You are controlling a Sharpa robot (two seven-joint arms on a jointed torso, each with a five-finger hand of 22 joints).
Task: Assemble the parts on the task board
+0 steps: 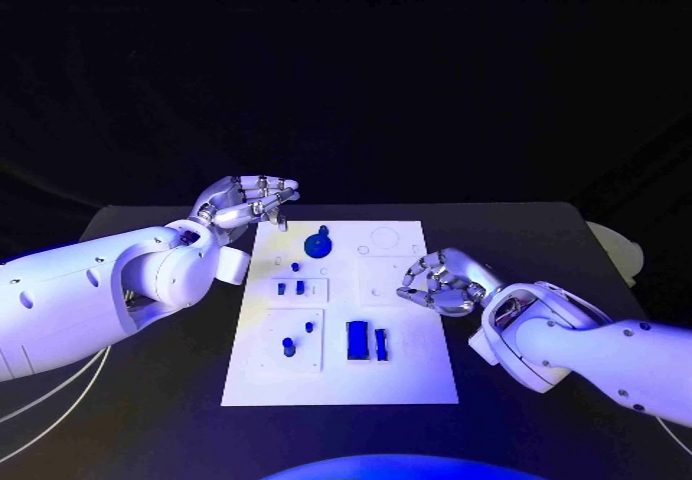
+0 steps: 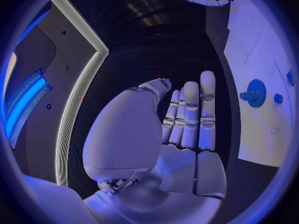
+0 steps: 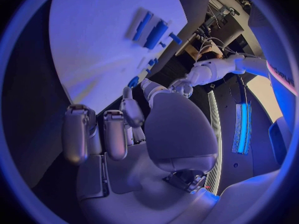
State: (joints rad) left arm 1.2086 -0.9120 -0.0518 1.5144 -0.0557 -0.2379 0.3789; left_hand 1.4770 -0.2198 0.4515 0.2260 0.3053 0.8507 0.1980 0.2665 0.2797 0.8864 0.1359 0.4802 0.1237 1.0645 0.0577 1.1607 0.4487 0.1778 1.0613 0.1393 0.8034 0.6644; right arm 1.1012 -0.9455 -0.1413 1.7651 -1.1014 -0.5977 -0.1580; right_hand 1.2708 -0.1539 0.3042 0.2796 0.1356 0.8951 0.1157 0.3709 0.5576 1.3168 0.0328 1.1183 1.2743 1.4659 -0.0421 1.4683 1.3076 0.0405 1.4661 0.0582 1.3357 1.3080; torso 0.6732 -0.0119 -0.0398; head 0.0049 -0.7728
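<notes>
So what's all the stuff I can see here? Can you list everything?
table: one, black, under everything.
task board: one, white, middle of the table.
gear-shaped part: one, blue, round, at the board's far end, nearest the left hand.
long bar parts: two, blue, side by side at the board's near end.
small parts: several, blue, scattered over the board's left half; too small to count surely.
left hand: one, silver, by the board's far left corner, holding nothing.
right hand: one, silver, over the board's right edge, fingers curled, nothing visible in it.
</notes>
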